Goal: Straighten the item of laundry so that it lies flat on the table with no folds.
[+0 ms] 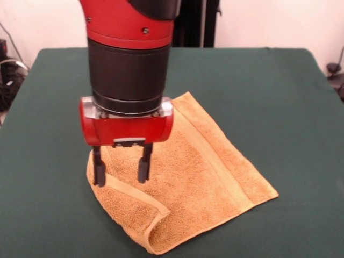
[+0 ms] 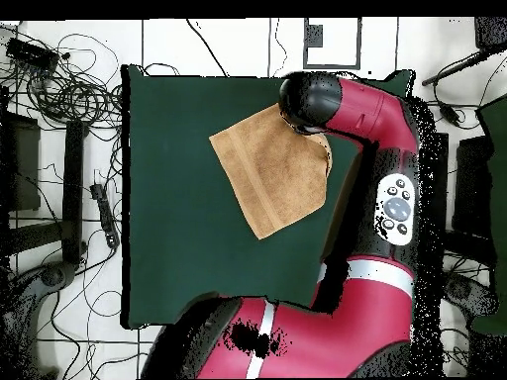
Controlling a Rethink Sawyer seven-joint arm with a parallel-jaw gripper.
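Observation:
The item of laundry [image 1: 199,177], a golden-orange towel, lies on the green table [image 1: 269,91] a little left of centre. Its near-left corner is folded over into a raised flap [image 1: 137,212], and a ribbed band runs along its right side. My gripper [image 1: 121,167] hangs open over the towel's left part. The left finger is at the towel's left edge, the right finger over the cloth, both fingertips [image 1: 143,171] well above the towel. From overhead, the towel [image 2: 272,173] lies skewed on the table [image 2: 178,218], and the arm's end [image 2: 307,99] hides one corner and the gripper.
The green cloth reaches well beyond the towel on every side but the near one. In the overhead view, cables and black gear [image 2: 59,89] lie on the floor beside the table, and the red arm [image 2: 376,198] runs along one table edge.

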